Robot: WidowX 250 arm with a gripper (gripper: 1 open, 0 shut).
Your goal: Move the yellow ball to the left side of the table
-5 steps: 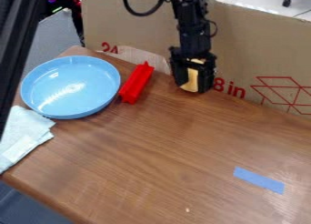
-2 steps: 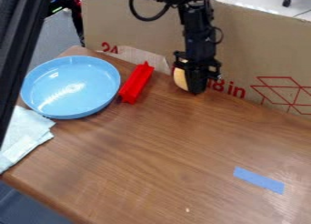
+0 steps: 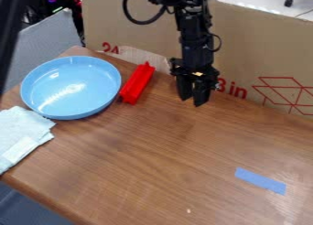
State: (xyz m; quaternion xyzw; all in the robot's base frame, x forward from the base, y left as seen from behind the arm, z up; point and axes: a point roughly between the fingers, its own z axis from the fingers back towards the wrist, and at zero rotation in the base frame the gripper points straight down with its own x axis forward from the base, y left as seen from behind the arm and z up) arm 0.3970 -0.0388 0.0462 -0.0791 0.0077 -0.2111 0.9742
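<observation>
Progress looks slight: nothing yellow lies on the left of the brown wood-grain table (image 3: 146, 169), so the carry is, by my judgement, still to do. At the left edge rests a pale, soft, crumpled cloth (image 3: 18, 137). Next comes a smooth, glossy, round blue bowl (image 3: 71, 87), shallow and empty. Just beside it lies a red rectangular block (image 3: 137, 82), hard-edged and plastic-looking. Right of that hangs the black gripper (image 3: 193, 90), pointing down near the matte cardboard box wall with red print (image 3: 263, 46). I cannot tell how wide its jaws stand or whether they hold anything. The pale yellow ball cannot be made out; it may be hidden there. A flat strip of blue tape (image 3: 259, 180) lies far right.
</observation>
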